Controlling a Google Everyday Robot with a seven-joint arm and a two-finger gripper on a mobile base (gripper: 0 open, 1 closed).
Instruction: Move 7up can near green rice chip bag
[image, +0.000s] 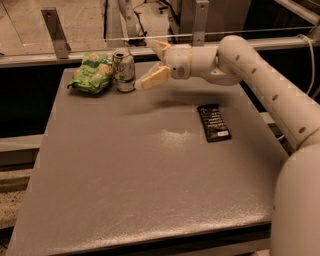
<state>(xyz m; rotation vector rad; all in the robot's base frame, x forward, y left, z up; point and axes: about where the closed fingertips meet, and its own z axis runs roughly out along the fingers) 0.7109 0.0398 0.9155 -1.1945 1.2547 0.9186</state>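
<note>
The 7up can (124, 71) stands upright at the far left of the grey table (150, 170), right beside the green rice chip bag (93, 73), which lies just to its left, the two touching or nearly so. My gripper (154, 64) is to the right of the can, a short gap away, raised a little above the table. Its two pale fingers (153, 78) are spread apart and hold nothing.
A flat black wrapped bar (214, 122) lies on the right half of the table. A metal rail (150, 49) and posts run behind the far edge. My white arm (270, 85) reaches in from the right.
</note>
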